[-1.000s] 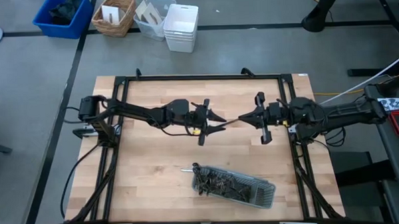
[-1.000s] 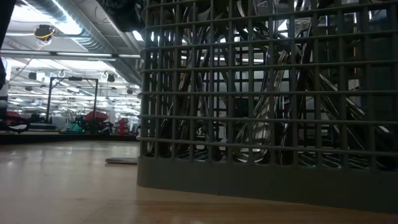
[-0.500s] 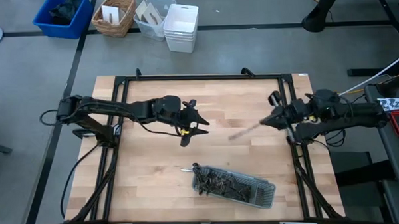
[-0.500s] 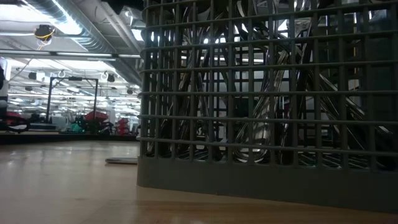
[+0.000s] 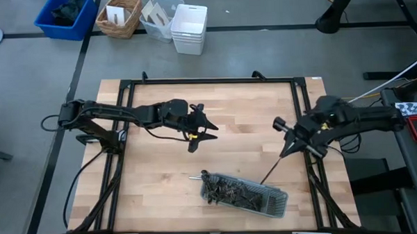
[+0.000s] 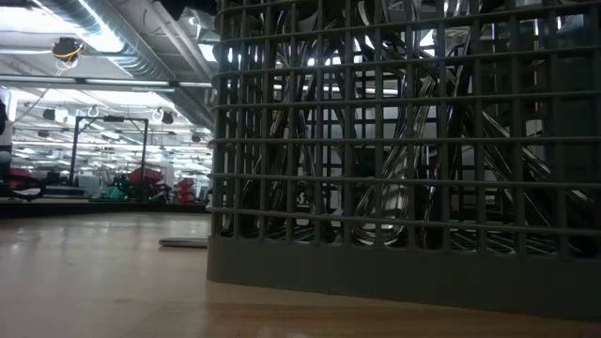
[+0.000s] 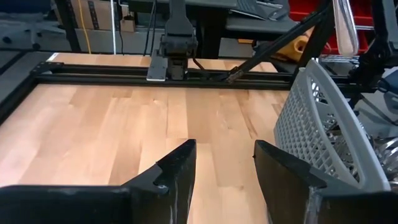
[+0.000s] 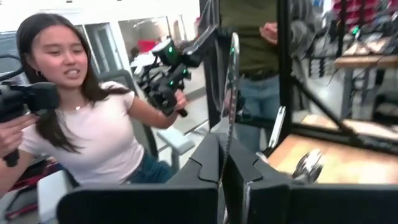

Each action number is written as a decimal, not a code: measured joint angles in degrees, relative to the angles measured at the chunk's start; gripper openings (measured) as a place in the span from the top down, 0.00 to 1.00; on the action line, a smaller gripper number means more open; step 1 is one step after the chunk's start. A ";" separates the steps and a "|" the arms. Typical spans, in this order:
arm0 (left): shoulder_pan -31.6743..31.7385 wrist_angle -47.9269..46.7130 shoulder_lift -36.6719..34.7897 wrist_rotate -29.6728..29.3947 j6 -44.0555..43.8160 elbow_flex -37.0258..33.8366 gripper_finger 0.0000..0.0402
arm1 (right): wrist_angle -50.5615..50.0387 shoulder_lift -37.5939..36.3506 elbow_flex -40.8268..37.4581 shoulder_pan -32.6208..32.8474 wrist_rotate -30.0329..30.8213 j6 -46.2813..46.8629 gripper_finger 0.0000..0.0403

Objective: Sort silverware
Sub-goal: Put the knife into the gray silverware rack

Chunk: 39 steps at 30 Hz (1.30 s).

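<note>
Nearest the front edge of the table (image 5: 156,202), the grey mesh tray (image 5: 244,195) lies slantwise, holding a dense heap of silverware (image 5: 232,192). Count not possible; pieces overlap too much, and the low view shows only handles crossing behind the mesh. One loose piece (image 5: 195,177) lies flat on the wood just beside the tray's left end.

Right arm: reaches in from the right side, wrist turned toward the tray. Right gripper (image 5: 287,147) is clenched on one slim utensil (image 5: 271,169), which slants down from the fingers toward the tray's rear edge. Right wrist view confirms: fingers pressed together on the handle, utensil standing straight out from them. Probably a knife, but its end is too thin to tell. Whether its tip touches the tray I cannot tell.

Left arm: stretched across the middle of the table from the left side, well above it and roughly level. Left gripper (image 5: 203,129) hovers over bare wood, well apart from the tray; fingers (image 7: 176,180) spread, nothing between them.

Counts: two arms, one tray, one loose utensil, one held utensil.

Beyond the table's far edge, on the floor: one blue bin (image 5: 67,16), one wicker basket (image 5: 119,16), one clear container (image 5: 158,16), one stack of white bins (image 5: 189,29). Right wrist view also shows two people in the room, one seated holding controller handles.
</note>
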 joint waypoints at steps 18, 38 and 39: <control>0.00 -0.05 0.04 0.00 1.76 0.00 0.61 | 0.12 12.53 1.20 9.05 -2.69 0.43 1.00; 0.00 -0.55 0.09 0.02 2.01 0.00 0.61 | -6.69 24.02 1.42 21.09 16.42 -9.74 0.96; 0.00 -0.67 0.09 0.02 2.01 0.00 0.61 | -6.71 24.32 1.42 21.04 16.42 -9.61 0.96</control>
